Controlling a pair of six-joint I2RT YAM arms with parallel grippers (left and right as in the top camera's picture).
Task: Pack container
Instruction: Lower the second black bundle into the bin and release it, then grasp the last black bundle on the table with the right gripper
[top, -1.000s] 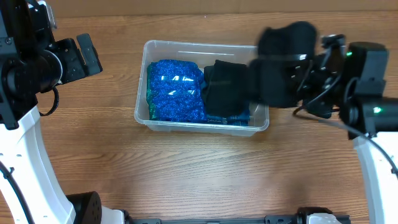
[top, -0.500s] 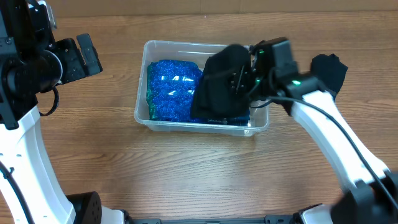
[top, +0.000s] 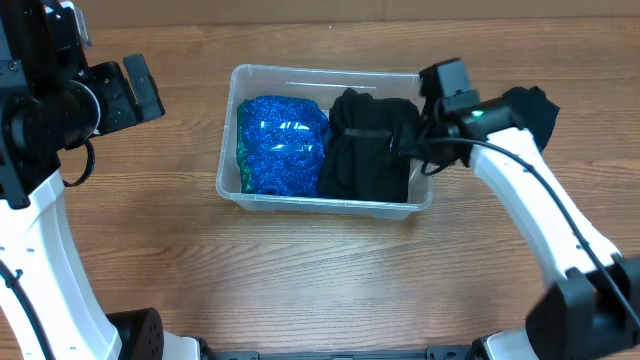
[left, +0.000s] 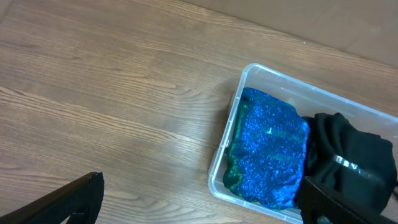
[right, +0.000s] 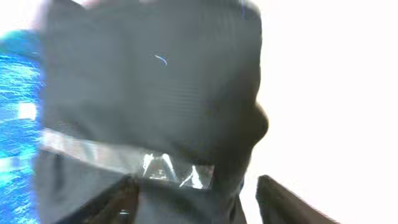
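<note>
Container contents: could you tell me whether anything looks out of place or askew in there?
The black bundle in the right half of the container sits heaped and bulging, and stays inside the near rim. The blue glittery pack beside it lies flat. Nothing has spilled.

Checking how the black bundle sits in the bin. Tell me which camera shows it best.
Overhead: the whole black bundle shows, filling the container's right half beside the blue glittery pack. The left wrist view catches only part of it, cropped at the frame's edge. The right wrist view is too close and blurred.
</note>
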